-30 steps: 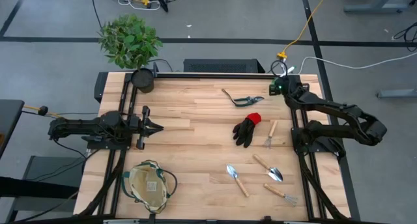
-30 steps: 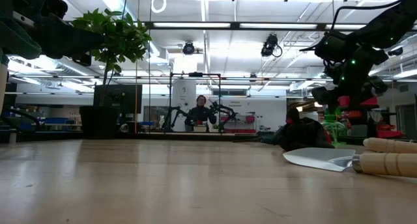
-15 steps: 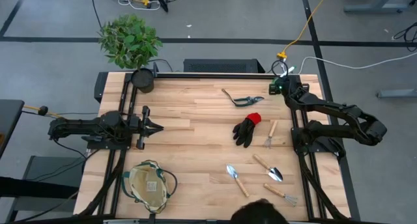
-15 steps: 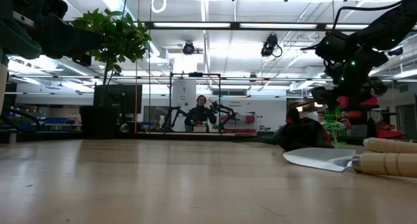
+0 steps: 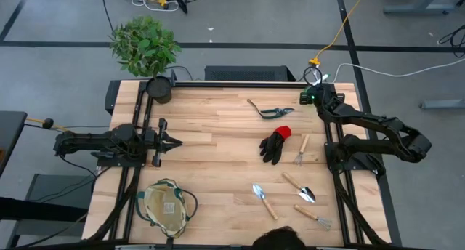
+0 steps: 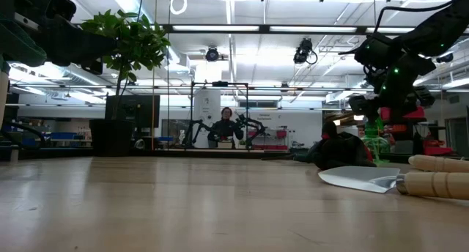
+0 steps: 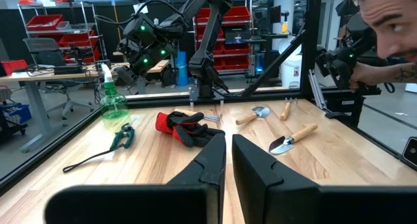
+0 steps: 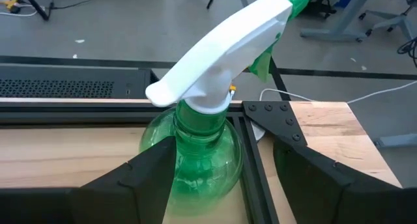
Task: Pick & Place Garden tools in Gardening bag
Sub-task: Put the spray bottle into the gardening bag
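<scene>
Right wrist view is showing what the high view hides: the green spray bottle (image 8: 202,142) is standing between the two fingers (image 8: 140,178) of the right gripper (image 8: 221,175), jaws spread wide to either side of its body; contact cannot be confirmed. In the high view the right gripper (image 5: 317,97) is sitting at the far right corner of the table (image 5: 218,155), covering the bottle.

The left gripper (image 5: 173,142) is waiting at the left side, jaws closed on nothing; its wrist view is showing the fingers (image 7: 212,160) nearly together.

Against the frame a second ago, both arms are sitting unchanged; a dark shape has come in at the near edge of the high view.

The gardening bag (image 5: 168,206) is lying near left; no tool can be seen inside it. Pruning shears (image 5: 272,111), glove (image 5: 275,144), trowels (image 5: 263,200) and hand forks (image 5: 314,216) are lying on the right half of the table.
</scene>
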Tool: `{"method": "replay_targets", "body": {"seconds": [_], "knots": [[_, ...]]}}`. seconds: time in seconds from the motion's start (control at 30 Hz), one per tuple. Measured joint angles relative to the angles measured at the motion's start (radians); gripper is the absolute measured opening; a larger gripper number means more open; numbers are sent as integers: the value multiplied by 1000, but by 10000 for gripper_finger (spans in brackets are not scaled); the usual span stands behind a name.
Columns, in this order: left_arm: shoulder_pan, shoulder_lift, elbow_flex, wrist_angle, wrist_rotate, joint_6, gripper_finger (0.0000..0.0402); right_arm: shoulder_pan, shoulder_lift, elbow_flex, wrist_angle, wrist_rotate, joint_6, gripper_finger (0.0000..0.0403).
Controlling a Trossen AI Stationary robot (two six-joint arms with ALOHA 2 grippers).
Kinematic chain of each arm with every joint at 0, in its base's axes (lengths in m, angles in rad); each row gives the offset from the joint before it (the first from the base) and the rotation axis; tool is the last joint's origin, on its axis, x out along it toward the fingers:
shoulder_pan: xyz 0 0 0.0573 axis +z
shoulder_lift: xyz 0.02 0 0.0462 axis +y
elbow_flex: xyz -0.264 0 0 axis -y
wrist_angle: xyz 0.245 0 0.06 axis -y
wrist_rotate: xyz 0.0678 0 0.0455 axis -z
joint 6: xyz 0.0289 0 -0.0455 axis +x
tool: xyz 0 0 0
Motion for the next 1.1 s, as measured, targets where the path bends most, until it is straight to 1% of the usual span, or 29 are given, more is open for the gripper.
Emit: {"method": "replay_targets", "body": {"seconds": [0.37, 0.6, 0.9, 1.1], "knots": [[0, 0, 0, 0, 0, 0, 32, 6, 48, 0, 40, 59, 27, 258], [0, 0, 0, 0, 0, 0, 32, 8, 93, 0, 84, 76, 84, 258], [0, 0, 0, 0, 0, 0, 32, 26, 190, 0, 173, 148, 133, 258], [0, 0, 0, 0, 0, 0, 32, 30, 261, 0, 230, 219, 142, 258]]}}
